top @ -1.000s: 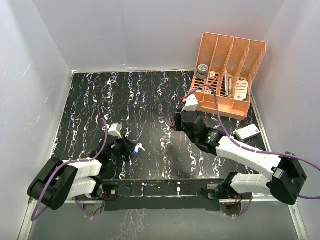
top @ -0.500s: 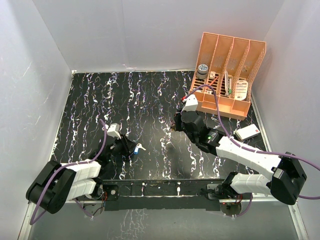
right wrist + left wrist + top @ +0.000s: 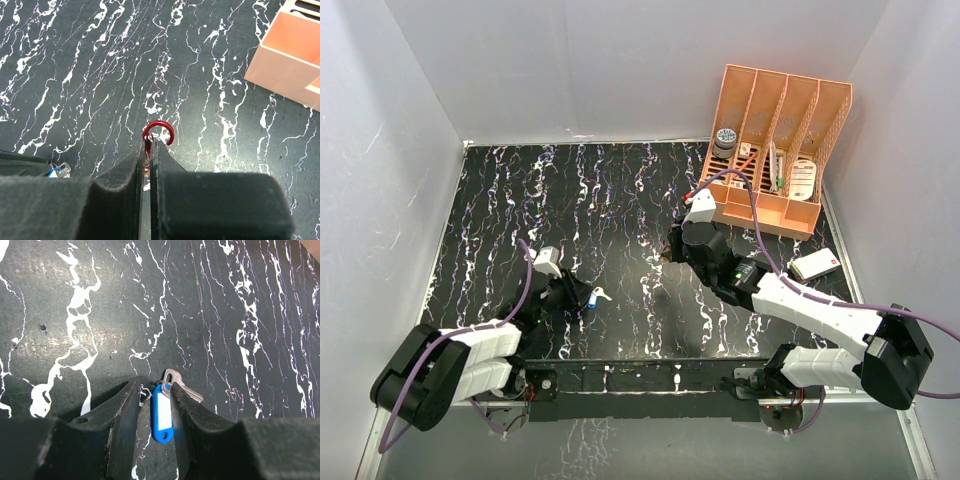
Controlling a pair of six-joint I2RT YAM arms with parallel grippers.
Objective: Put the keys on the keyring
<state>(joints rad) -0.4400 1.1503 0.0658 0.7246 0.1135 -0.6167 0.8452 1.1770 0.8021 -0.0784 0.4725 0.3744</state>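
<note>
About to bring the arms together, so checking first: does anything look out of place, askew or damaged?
Nothing stands out. The right gripper pinches the red keyring, its loop clear of the fingertips. The left gripper brackets the blue-tagged key, whose silver blade pokes forward. The orange organiser stands upright by the far wall.

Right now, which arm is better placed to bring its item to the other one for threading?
Probably the right. The left tool only brackets the blue key, which lies on the worktop; the right tool pinches the red keyring, its loop sticking out, ready to bring over.

One camera looks down from above and behind; two wrist cameras look closely down at the same marbled worktop [image 3: 620, 200].
</note>
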